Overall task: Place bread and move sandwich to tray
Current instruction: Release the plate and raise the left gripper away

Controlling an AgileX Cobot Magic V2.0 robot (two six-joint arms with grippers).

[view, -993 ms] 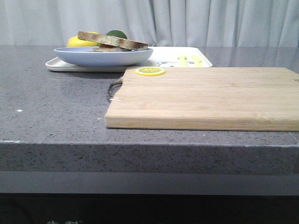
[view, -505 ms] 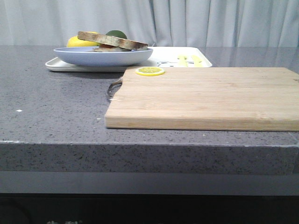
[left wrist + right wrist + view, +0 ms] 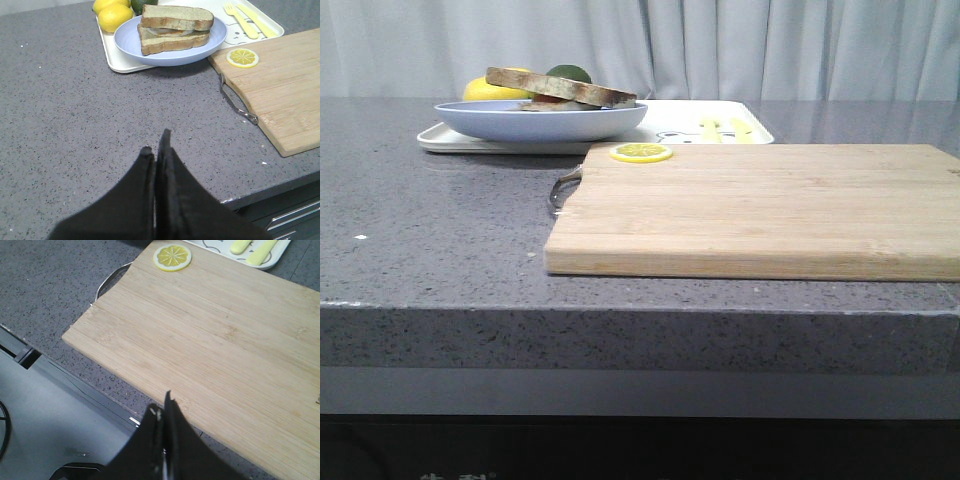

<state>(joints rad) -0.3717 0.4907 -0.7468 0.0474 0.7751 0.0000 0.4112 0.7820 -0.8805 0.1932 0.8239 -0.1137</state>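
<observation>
**Task looks complete — sandwich on tray, arms clear**

The sandwich point(image 3: 175, 29) is assembled: the top bread point(image 3: 177, 16) slice sits on the lower one, with white egg and a hint of orange showing between them. Its blue plate point(image 3: 131, 44) rests on the cream tray point(image 3: 111, 61), at the end near the lemons point(image 3: 115, 16). The cutting board point(image 3: 760, 205) holds only a lemon slice point(image 3: 641, 152). The left gripper point(image 3: 155, 152) has its fingers pressed together, holding nothing, well back over the counter point(image 3: 430, 210). The right gripper point(image 3: 162, 412) is likewise closed and empty above the board's near edge. Judgement: nothing left but parking the arms.
</observation>
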